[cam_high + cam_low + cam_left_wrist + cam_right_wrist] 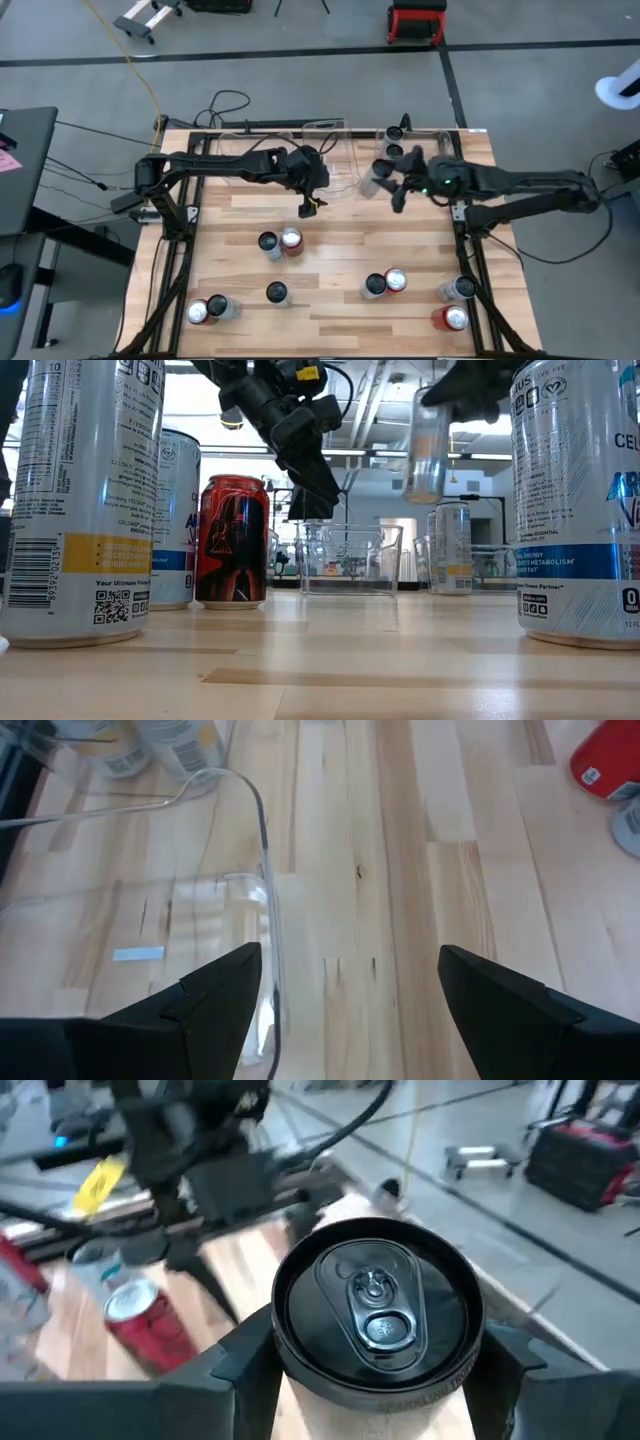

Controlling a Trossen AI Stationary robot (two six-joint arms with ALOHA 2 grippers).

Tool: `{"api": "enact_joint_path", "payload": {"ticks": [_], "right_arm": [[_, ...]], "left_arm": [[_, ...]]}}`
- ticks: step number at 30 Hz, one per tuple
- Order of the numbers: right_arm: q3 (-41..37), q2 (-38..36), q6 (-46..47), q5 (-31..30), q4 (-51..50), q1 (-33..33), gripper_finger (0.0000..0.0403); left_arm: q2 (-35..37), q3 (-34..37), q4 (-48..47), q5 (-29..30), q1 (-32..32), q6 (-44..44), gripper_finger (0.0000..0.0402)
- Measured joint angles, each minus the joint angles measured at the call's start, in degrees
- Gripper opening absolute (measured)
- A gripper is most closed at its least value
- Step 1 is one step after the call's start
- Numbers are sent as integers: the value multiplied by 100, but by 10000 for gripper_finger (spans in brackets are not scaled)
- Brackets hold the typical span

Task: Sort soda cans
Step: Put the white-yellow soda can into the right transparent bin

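Several soda cans stand upright on the wooden table: a silver one [268,243] beside a red one [291,240], a dark-topped one [276,293], a pair [385,284], and others near the front corners. Two more cans [394,142] stand in the far right clear bin. My right gripper [388,183] is shut on a silver can with a black top [375,1315], high above the table [427,445]. My left gripper [345,995] hangs open over bare wood beside the middle clear bin [262,850], touching nothing. My right gripper pinches the black-topped can between its two fingers [240,1355], which lie on opposite sides of the can's wall just under its top rim [470,1370]. The fingers come from the table's right side, slanting slightly down. The can is lifted clear and close to upright.
Three clear plastic bins [325,150] [420,140] sit along the table's far edge. Large cans [85,500] [580,500] stand close to the low camera at both sides. Bare wood lies in the table's middle [330,240]. A black frame runs along both table sides.
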State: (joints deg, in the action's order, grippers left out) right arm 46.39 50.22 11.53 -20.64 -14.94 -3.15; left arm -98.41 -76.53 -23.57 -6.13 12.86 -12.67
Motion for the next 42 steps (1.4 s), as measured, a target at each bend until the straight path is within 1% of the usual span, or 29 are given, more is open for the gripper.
{"api": "enact_joint_path", "payload": {"ticks": [3,8,15,19,22,26,31,33,37,40,42], "right_arm": [[42,-312,-17,-215,-133,-92,233],[40,-606,-5,-795,-547,-418,233],[40,-936,-2,-798,-577,-1001,233],[40,-1154,-9,-1074,-644,-1418,233],[40,-1271,-88,-1245,-947,-1763,233],[37,-1287,-3,-1250,-1307,-2202,233],[-279,-1234,148,-1227,-1249,-2663,233],[-562,-1240,299,-1141,-1260,-2828,233],[-1224,-1235,364,-703,-650,-3159,239],[-1516,-1193,367,-282,-122,-3463,240],[-1606,-1114,365,-190,24,-3691,241]], "left_arm": [[0,0,13,0,0,0,294],[0,0,14,2,0,-11,293],[0,0,-68,0,0,-8,292],[57,2,-133,25,0,-2,292],[295,2,-210,126,0,15,292],[838,2,-388,267,7,26,292],[1393,26,-536,306,11,-24,292],[1665,276,-224,215,11,-157,292],[2356,1086,470,167,135,-167,292],[2895,1755,962,183,311,-71,292],[3217,2218,1382,185,387,60,292]]}}
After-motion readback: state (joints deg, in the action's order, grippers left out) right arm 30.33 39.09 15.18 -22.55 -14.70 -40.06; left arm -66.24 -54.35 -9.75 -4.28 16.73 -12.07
